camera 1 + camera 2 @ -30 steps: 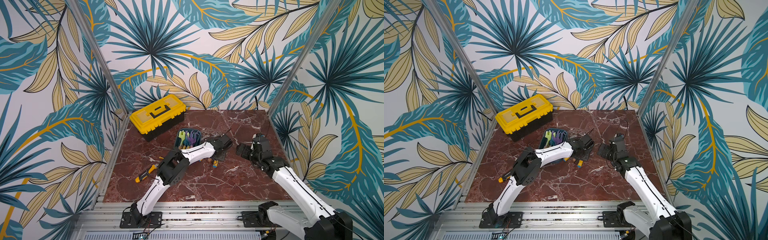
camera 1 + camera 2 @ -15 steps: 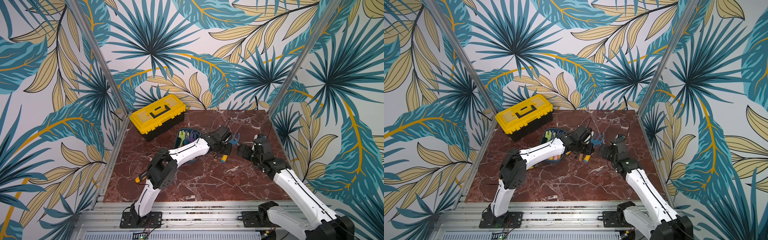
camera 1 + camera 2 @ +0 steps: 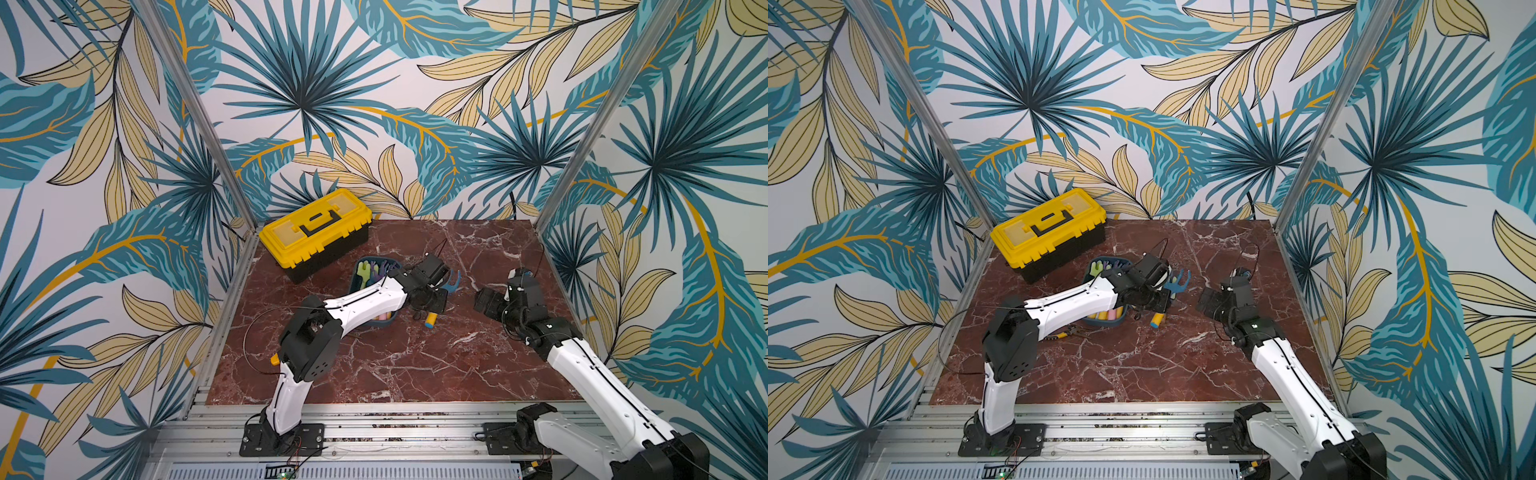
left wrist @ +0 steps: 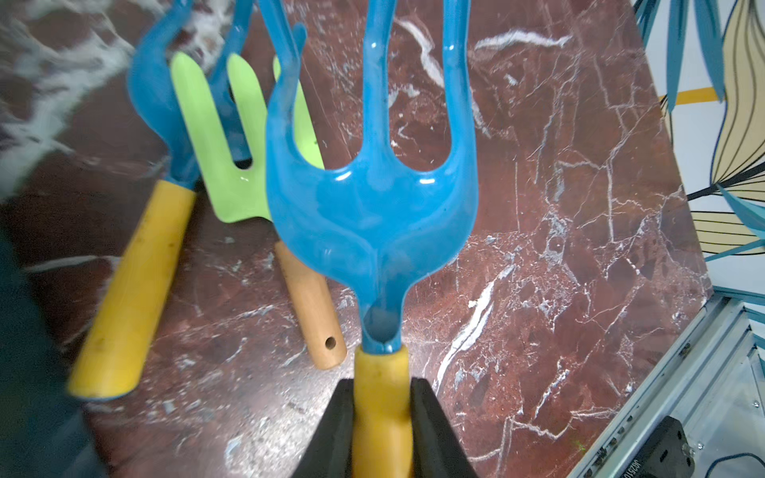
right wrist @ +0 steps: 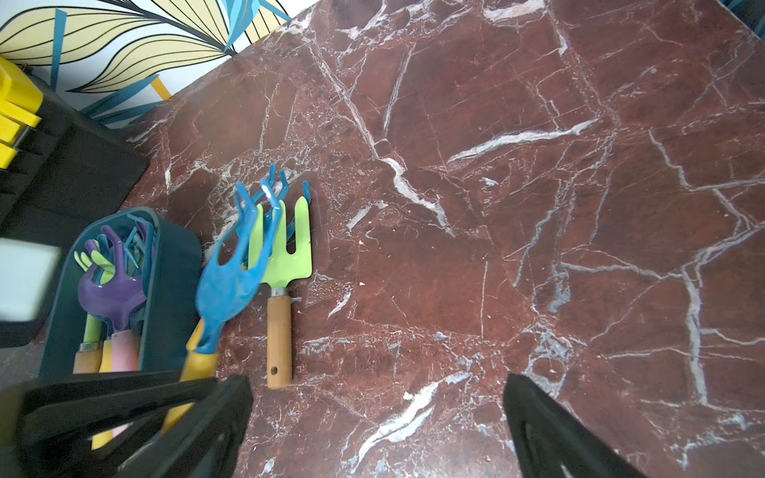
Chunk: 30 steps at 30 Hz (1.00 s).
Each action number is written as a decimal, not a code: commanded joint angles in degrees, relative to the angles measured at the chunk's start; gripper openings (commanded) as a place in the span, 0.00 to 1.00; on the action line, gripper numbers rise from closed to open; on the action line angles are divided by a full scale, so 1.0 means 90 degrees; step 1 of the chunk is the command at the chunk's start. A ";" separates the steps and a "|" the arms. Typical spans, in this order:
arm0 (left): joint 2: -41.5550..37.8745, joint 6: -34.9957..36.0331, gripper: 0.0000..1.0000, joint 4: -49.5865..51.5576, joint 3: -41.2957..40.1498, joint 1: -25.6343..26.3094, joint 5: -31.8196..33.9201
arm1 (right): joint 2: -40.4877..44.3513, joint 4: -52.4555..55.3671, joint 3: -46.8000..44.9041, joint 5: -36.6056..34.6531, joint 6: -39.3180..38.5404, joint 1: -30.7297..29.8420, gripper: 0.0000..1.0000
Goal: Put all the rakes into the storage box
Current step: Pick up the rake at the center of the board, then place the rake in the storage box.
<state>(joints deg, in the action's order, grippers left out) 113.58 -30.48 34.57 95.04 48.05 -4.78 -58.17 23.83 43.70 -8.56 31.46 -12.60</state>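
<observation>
At the far left corner of the bench (image 3: 478,374) we see a black toolbox with a yellow lid (image 3: 316,226), shut. Nearer the front, close to the left edge, yellow-handled pliers (image 3: 1069,331) lie partly under the left arm. Just right of the toolbox sits the storage box (image 5: 178,265), a dark teal tub. It holds several hand tools, among them a purple rake (image 5: 111,285) and some pink and yellow handles.

The left gripper (image 4: 383,397) is on the right of the box, and its black fingers (image 4: 343,414) are clenched on the yellow handle of the rake (image 4: 372,198). The blue, three-pronged head points away from the wrist. In the right wrist view we find the rake tilted over the marble, between the storage box wall and a green hand fork (image 5: 289,256). It is outside the box. The fork has a wooden handle and lies flat on the bench. Touching it on the box side lies a second blue rake (image 4: 157,103) with a yellow handle.

Further right, well apart from these tools, the right gripper (image 5: 378,383) hangs over bare marble with its fingers spread wide, grasping nothing.
</observation>
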 commanded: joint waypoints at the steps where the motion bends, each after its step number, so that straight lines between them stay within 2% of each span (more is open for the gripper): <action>1: -0.0630 0.0222 0.15 0.0056 -0.0466 -0.0258 0.0550 | 0.0030 -0.0040 -0.0139 -0.0064 0.0003 0.0033 0.99; 6: -0.1282 0.0318 0.15 0.0017 -0.1162 -0.0668 0.0853 | -0.0088 -0.0087 -0.0141 0.0011 0.0019 0.0033 0.99; 7: -0.1407 0.0343 0.15 0.0026 -0.1295 -0.0758 0.1099 | -0.0106 -0.0090 -0.0140 0.0013 0.0014 0.0033 0.99; 17: -0.2213 0.0551 0.15 -0.0078 -0.2472 -0.1700 0.1419 | -0.0286 -0.0168 -0.0132 0.0102 0.0007 0.0033 0.99; 30: -0.1427 0.1105 0.15 -0.0023 -0.2077 -0.2341 0.1354 | -0.0474 -0.0212 -0.0110 0.0200 0.0000 0.0033 0.99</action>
<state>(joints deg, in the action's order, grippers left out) 98.76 -22.61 34.96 73.76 27.88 7.31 -62.02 22.52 43.70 -7.20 31.46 -12.47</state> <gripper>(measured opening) 0.253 0.992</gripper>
